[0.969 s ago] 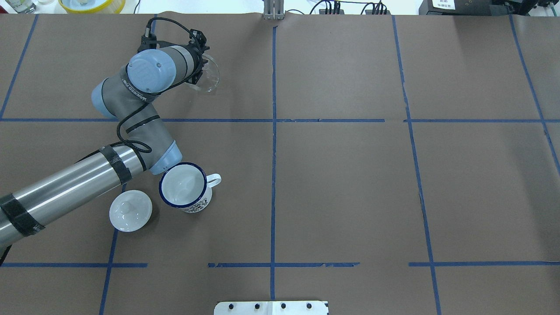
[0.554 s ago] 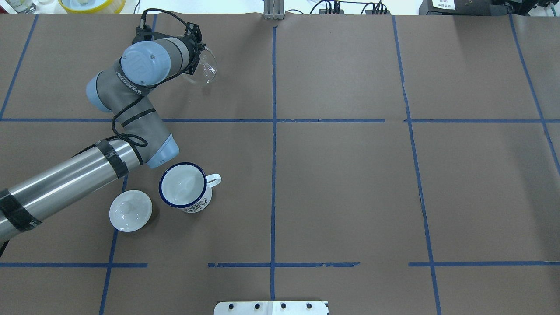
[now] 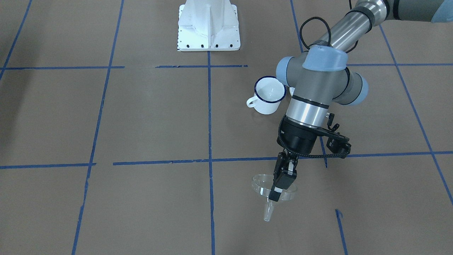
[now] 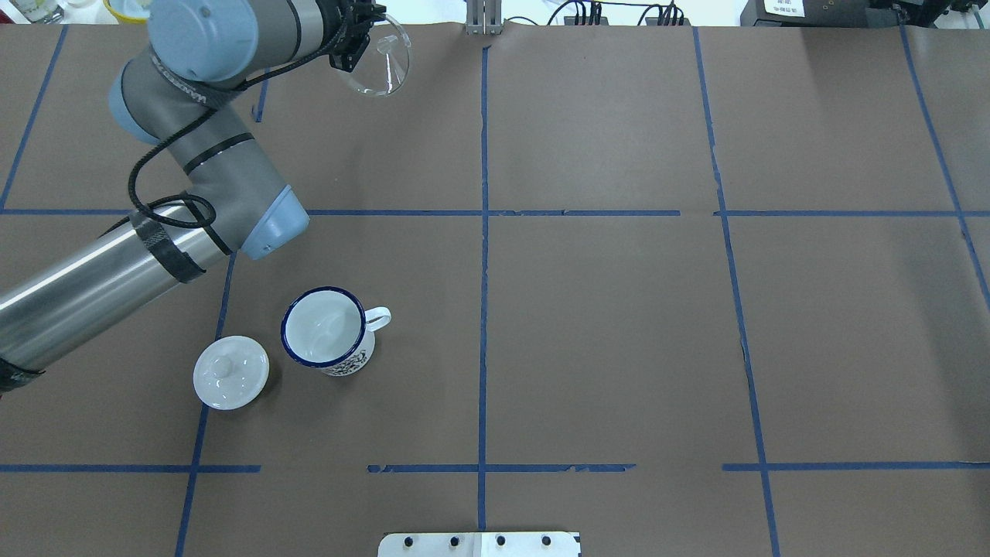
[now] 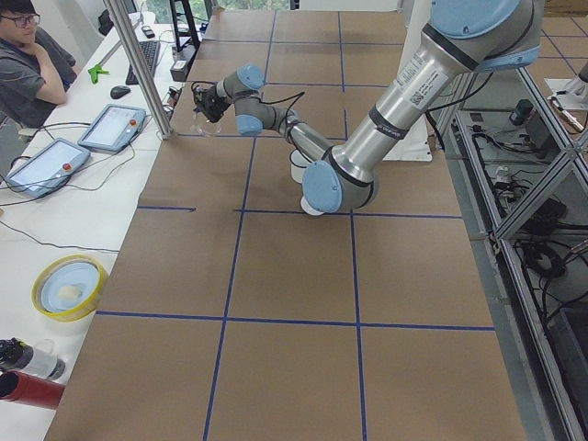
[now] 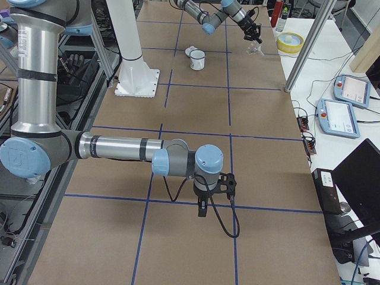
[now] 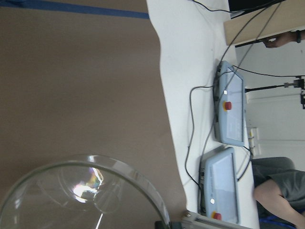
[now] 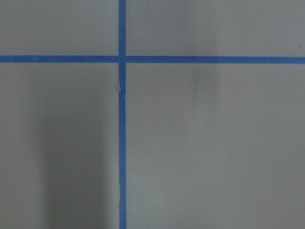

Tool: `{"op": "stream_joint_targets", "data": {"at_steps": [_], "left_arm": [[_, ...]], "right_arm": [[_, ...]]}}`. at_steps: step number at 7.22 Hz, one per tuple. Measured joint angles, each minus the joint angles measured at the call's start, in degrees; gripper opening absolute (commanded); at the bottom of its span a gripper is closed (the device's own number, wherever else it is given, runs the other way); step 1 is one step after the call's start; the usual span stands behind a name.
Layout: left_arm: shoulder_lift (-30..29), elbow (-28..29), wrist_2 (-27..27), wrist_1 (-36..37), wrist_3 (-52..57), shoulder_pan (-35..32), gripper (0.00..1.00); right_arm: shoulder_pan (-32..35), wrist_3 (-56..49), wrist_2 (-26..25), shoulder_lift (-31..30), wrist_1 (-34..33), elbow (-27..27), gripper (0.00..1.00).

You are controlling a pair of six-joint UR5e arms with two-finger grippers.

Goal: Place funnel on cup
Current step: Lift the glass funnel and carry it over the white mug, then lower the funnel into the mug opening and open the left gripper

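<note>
Funnel [image 4: 386, 66], pinched at its rim by the left gripper [image 3: 275, 196], has been carried higher and farther from the unmoved cup [image 4: 323, 329] than a second ago, near the table's [image 4: 619, 309] far edge.

Brown paper table top [image 4: 619, 325] marked with a blue tape grid [image 4: 483, 232] lies under and all round the jaws of the left gripper [image 3: 275, 197]. Past those jaws, beyond the table's edge, is a white bench [image 7: 190, 57] with two grey teach pendants [image 7: 231, 112] side by side. Light even, shadows soft.
</note>
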Motion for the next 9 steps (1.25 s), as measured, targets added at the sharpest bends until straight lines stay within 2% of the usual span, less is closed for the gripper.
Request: {"op": "stream_joint_targets", "data": {"at_steps": [1,3,4,5,7,8,9], "left_arm": [[0.38,-7.21,-3.64,6.84,3.02,-0.31,0.00],[0.17,-23.39,-11.71,29.61,11.85,-0.20,0.00],[-0.37,-29.45,-15.61,41.03,17.07,0.19,0.00],[-1.06,-32.62,-19.03,50.16,23.70,1.21,0.00],[-2.23,-34.26,-24.62,66.36,41.06,4.61,0.00],[-2.59,-34.22,-25.94,73.09,47.92,6.37,0.00],[-2.53,-33.52,-26.59,76.46,51.78,8.16,0.00]], "right_arm": [[0.00,0.00,0.00,0.00,0.00,-0.01,1.00],[0.00,0.00,0.00,0.00,0.00,-0.01,1.00],[0.00,0.00,0.00,0.00,0.00,0.01,1.00],[0.00,0.00,0.00,0.00,0.00,0.01,1.00],[0.00,0.00,0.00,0.00,0.00,0.01,1.00],[0.00,0.00,0.00,0.00,0.00,0.01,1.00],[0.00,0.00,0.00,0.00,0.00,0.01,1.00]]}}
